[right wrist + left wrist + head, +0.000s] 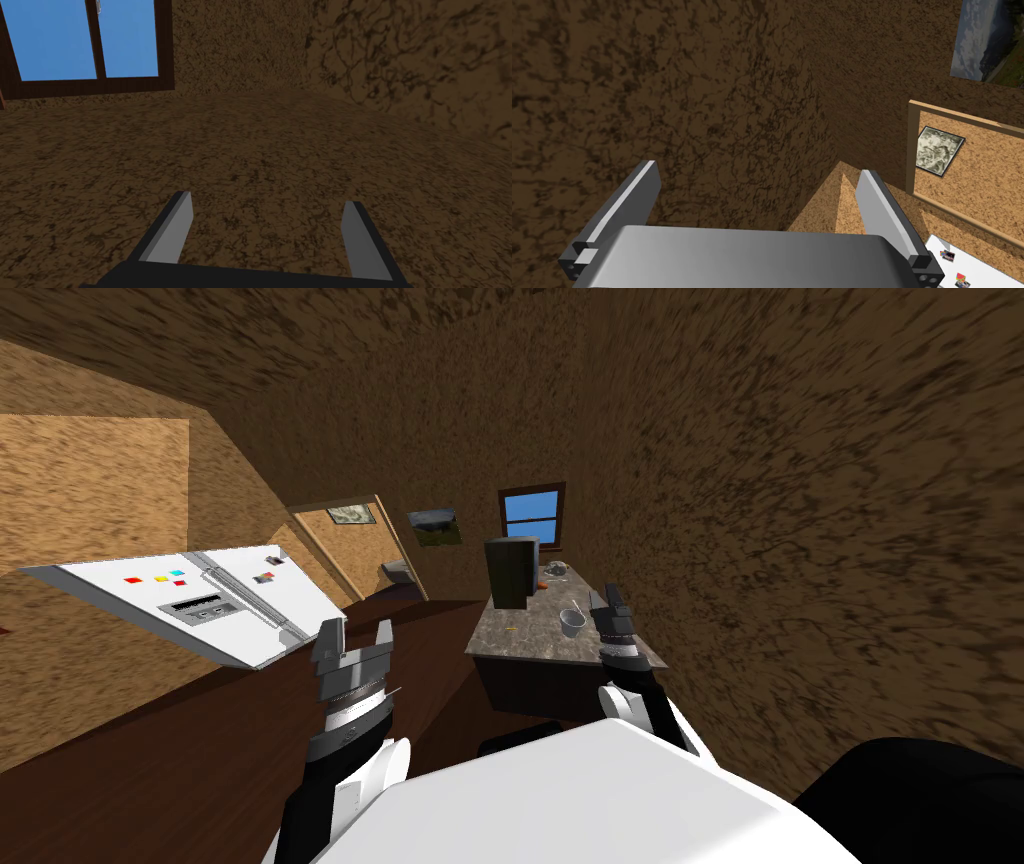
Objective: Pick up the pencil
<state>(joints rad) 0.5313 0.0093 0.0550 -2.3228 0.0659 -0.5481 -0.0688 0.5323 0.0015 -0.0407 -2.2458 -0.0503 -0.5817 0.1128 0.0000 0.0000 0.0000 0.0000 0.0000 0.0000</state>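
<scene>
As you look down through the head view, the mottled brown walls take the most room, with the dark wooden floor (180, 758) spreading between them. Next in size is a white fridge (200, 598) on the robot's left, its two doors dotted with small coloured magnets. Ahead and a little to the right stands the counter (540, 648), a dark cabinet under a speckled grey stone top, set against the right-hand wall. Toward its far end a tall dark box (511, 572) stands upright on the top, and beyond that a small blue window (531, 513) sits in the far wall.

The left arm (345, 718) reaches out over the floor, between fridge and counter. The left jaws stand wide open with nothing between them, which the left wrist view confirms. The right arm (625, 666) runs along the counter's right edge. The right jaws are also spread apart and empty, raised above the top near a pale cup (572, 622).

That cup stands on the counter's right half. Past the box you can see a shallow dish (556, 569) and a small orange thing (541, 584), too small to identify. The pencil (513, 631) lies flat on the near left part of the counter. It shows as a thin yellow sliver, nearer to you than the box, apart from the cup and well apart from both pairs of jaws.
</scene>
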